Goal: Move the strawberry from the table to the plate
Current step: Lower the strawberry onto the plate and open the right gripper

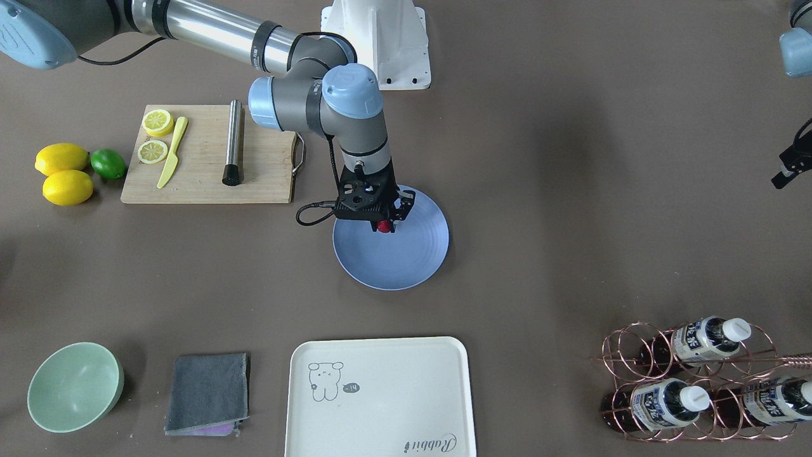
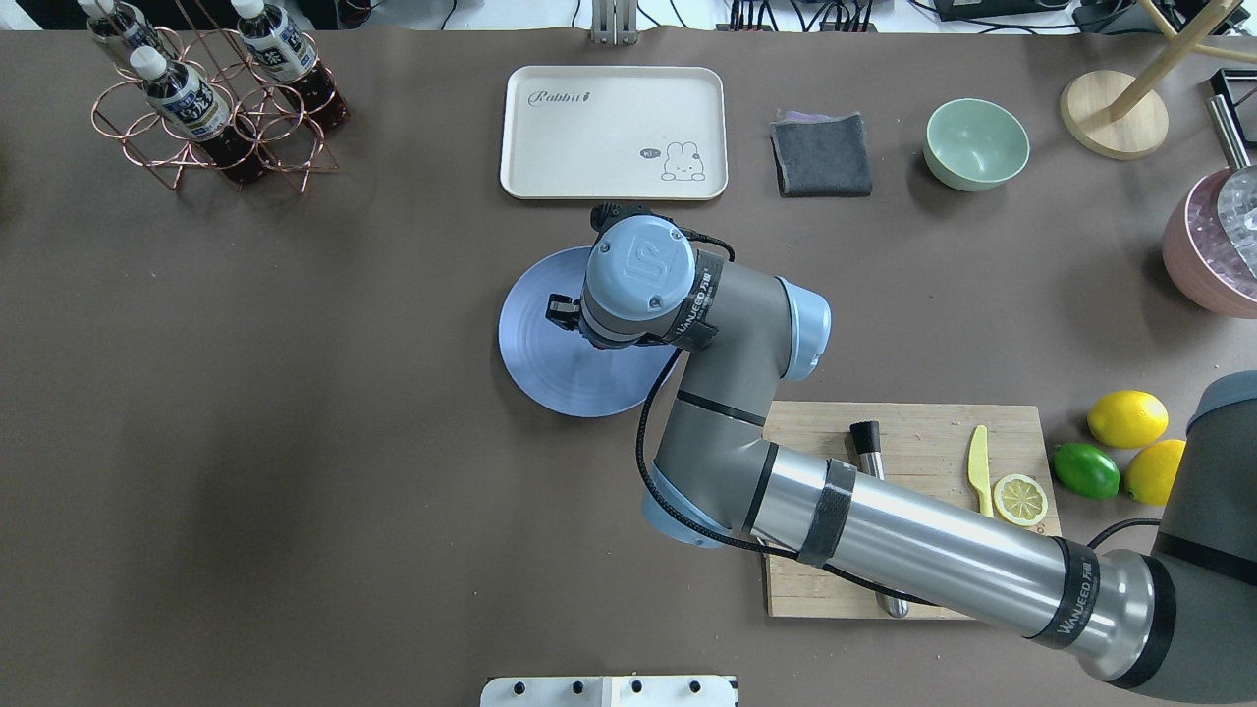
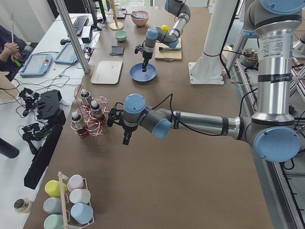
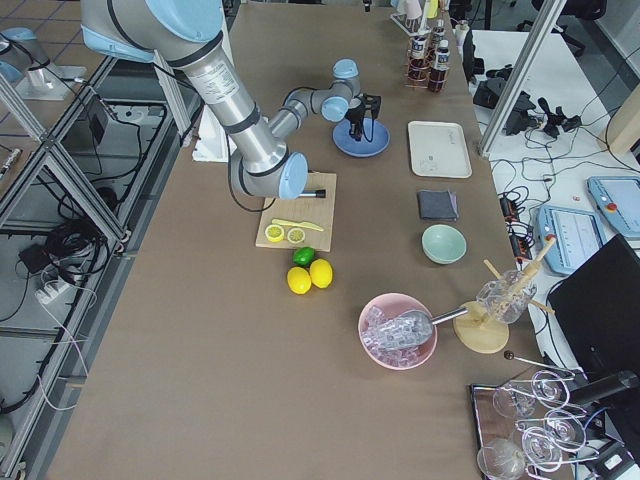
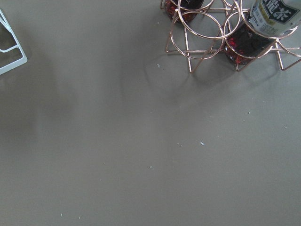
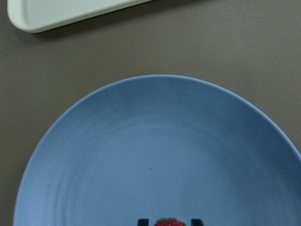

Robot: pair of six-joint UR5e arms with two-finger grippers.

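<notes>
1. Your right claw (image 1: 384, 223) points straight down. It is closed to a narrow gap on the strawberry (image 6: 168, 222), and the right wrist view shows a dark fingertip (image 6: 142, 222) on either side of the berry.
2. The strawberry is pinched at the very tip of the claw, over the plate (image 1: 406, 260). You cannot tell from these views whether it touches the plate's surface.
3. The blue plate lies directly under the claw on the table (image 1: 571, 222). The claw is over the part of the plate nearer the robot base.
4. Just off the claw's right side is the wooden cutting board (image 1: 266, 165). On it lie a metal rod with a dark tip (image 1: 233, 143), a yellow knife (image 1: 172, 153) and two lemon slices (image 1: 158, 122).
5. Out past the claw, away from the robot base, lies the cream tray (image 1: 393, 393), apart from the plate.
6. Further to the claw's right, beyond the board, are two lemons (image 1: 61, 158) and a lime (image 1: 108, 163), close together.
7. Past the tray to the right are a folded grey cloth (image 1: 208, 392) and then a mint-green bowl (image 1: 75, 387).
8. Well off to the claw's left is a copper wire rack (image 1: 625, 346) holding bottles (image 1: 710, 338).
9. Your left claw (image 3: 125, 138) hangs over bare table beside that rack, far from the plate. You cannot tell how far open it is, and nothing shows in its grasp.
</notes>
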